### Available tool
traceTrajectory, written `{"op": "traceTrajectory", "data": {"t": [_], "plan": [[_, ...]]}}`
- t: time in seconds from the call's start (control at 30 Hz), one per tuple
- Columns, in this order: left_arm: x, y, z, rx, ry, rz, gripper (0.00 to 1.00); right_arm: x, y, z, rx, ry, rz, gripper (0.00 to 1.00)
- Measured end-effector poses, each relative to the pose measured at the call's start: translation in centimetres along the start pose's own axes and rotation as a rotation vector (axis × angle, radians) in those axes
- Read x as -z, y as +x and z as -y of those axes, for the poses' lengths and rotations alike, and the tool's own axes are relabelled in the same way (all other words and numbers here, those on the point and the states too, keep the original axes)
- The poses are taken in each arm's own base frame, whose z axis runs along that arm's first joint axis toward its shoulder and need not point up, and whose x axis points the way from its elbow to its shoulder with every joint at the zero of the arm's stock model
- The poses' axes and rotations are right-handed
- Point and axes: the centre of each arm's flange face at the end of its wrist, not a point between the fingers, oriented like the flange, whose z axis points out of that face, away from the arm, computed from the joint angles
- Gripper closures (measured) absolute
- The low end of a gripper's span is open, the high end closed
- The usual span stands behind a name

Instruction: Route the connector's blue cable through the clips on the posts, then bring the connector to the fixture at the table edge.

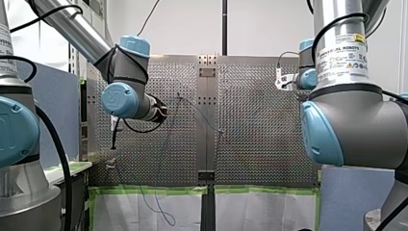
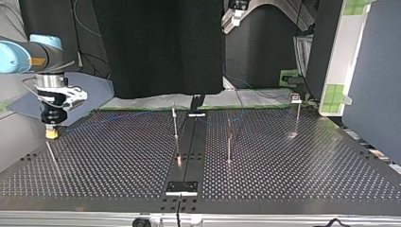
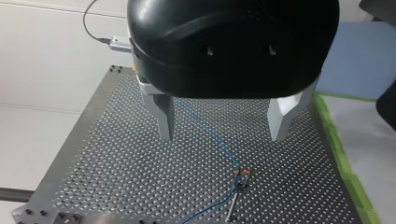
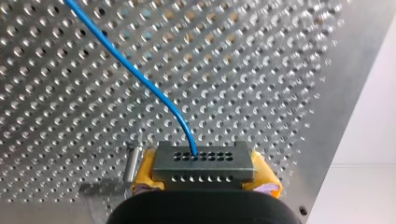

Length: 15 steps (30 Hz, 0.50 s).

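Right gripper (image 4: 204, 179): yellow pads (image 4: 145, 169) clamped on either end of the connector (image 4: 203, 161), a grey block with two rows of small holes. The blue cable (image 4: 135, 74) leaves one hole in the upper row and runs off over the perforated table (image 4: 70, 116). A short metal pin (image 4: 132, 161) stands just beside one pad. In the top view this gripper hangs low near the table's left edge, well apart from the three thin posts (image 2: 229, 142) further right. Left gripper (image 3: 223, 123): metal fingers (image 3: 164, 116) spread wide, nothing between them, raised above the table. Below it the cable reaches a clip (image 3: 243, 172) on a post top. Writing: the label (image 1: 342, 52) on my right arm (image 1: 356, 125) reads "UNIVERSAL ROBOTS"; its smaller print and warning symbols are illegible.
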Motion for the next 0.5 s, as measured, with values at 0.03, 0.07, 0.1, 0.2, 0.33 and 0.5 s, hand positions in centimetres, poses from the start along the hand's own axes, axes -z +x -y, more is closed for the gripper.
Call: {"op": "traceTrajectory", "data": {"t": [0.03,0.07,0.1,0.2,0.33,0.5], "plan": [[0.1,0.1,0.0,-0.004,0.000,-0.004,0.00,0.0,-0.1,-0.4,-0.002,0.000,-0.003,0.89],[0.1,0.2,0.1,-0.007,-0.001,-0.006,0.00,0.1,-0.2,-0.9,-0.006,0.000,-0.006,0.89],[0.2,0.2,0.1,-0.009,-0.002,-0.007,0.00,0.1,-0.4,-1.2,-0.009,0.000,-0.008,0.89],[0.4,0.3,0.2,-0.013,-0.004,-0.009,0.00,0.2,-0.8,-2.4,-0.021,0.000,-0.015,0.89],[0.7,0.4,0.3,-0.016,-0.004,-0.009,0.00,0.0,-2.1,-3.5,-0.029,0.009,-0.001,0.89],[1.0,0.4,0.3,-0.019,-0.005,-0.010,0.00,-0.2,-3.8,-4.2,-0.037,0.032,0.028,0.89]]}}
